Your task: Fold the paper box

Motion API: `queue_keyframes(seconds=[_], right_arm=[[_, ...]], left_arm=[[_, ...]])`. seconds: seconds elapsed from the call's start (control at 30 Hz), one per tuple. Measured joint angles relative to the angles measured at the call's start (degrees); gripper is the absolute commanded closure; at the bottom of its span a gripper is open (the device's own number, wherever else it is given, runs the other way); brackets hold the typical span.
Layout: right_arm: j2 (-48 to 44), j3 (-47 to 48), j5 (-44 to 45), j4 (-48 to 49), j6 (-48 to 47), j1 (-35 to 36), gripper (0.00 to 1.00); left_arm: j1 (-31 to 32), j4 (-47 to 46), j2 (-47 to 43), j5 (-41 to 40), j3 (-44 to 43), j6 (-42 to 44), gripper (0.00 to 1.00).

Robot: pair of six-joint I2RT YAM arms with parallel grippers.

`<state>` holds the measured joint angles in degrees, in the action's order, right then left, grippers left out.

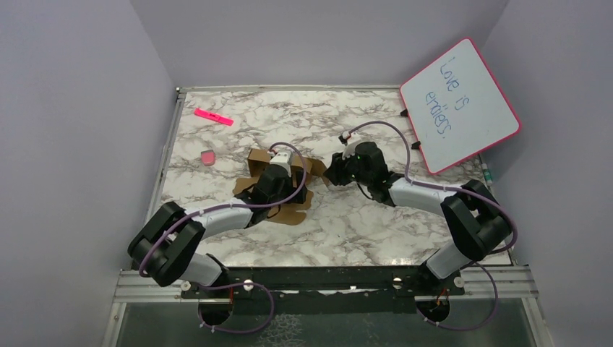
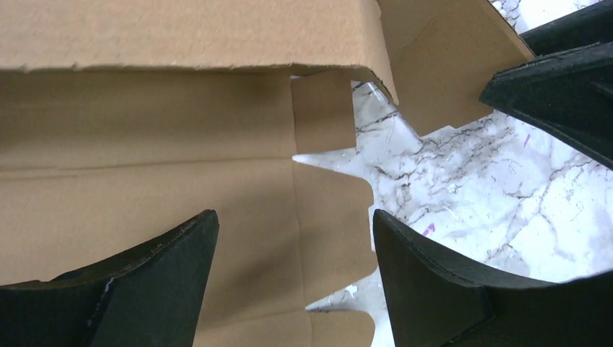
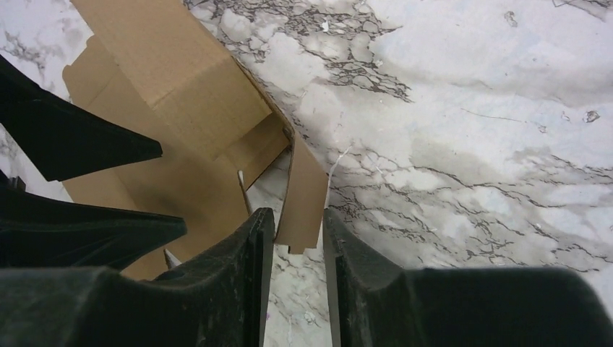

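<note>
The paper box (image 1: 289, 211) is a flat brown cardboard sheet with flaps, partly raised, lying mid-table under both grippers. My left gripper (image 1: 287, 160) hovers over the sheet (image 2: 144, 166); in its wrist view the left gripper (image 2: 295, 238) is wide open with nothing between its fingers. My right gripper (image 1: 334, 172) sits at the sheet's right edge. In the right wrist view the right gripper (image 3: 296, 220) has its jaws narrow around an upright flap (image 3: 303, 191) of the box (image 3: 173, 65), with a slit of marble showing beside the flap. The left gripper's black fingers (image 3: 79, 148) show at left there.
A pink marker (image 1: 213, 116) and a pink eraser (image 1: 207, 157) lie at the back left of the marble table (image 1: 376, 231). A pink-framed whiteboard (image 1: 459, 105) leans at the back right. A metal rail (image 1: 163, 155) runs along the left edge.
</note>
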<state>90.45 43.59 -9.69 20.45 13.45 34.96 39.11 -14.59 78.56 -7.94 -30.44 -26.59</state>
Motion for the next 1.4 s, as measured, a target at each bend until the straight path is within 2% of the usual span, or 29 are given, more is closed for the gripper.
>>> queue_keyframes(seconds=[0.13, 0.47, 0.53, 0.73, 0.9, 1.4], right_arm=[[0.0, 0.0, 0.8, -0.3, 0.0, 0.2, 0.8], [-1.5, 0.0, 1.2, -1.3, -2.9, 0.2, 0.88], [-2.1, 0.0, 1.2, -1.6, -3.5, 0.2, 0.89], [-3.9, -1.2, 1.1, -2.2, -6.1, 0.2, 0.92], [-5.7, -3.1, 1.0, -2.6, -8.3, 0.2, 0.93], [-8.0, -4.8, -0.9, -2.8, -8.6, 0.2, 0.89]], left_arm=[[0.0, -1.4, 3.9, 0.0, -2.3, 1.5, 0.19], [2.0, -4.5, 10.3, -1.7, -5.6, 5.0, 0.19], [2.4, -4.9, 11.5, -2.3, -6.4, 5.6, 0.22], [3.3, -5.3, 14.1, -5.9, -8.2, 7.1, 0.42], [3.3, -5.8, 14.2, -9.2, -8.5, 7.4, 0.52], [3.3, -7.0, 14.2, -11.5, -6.2, 3.7, 0.58]])
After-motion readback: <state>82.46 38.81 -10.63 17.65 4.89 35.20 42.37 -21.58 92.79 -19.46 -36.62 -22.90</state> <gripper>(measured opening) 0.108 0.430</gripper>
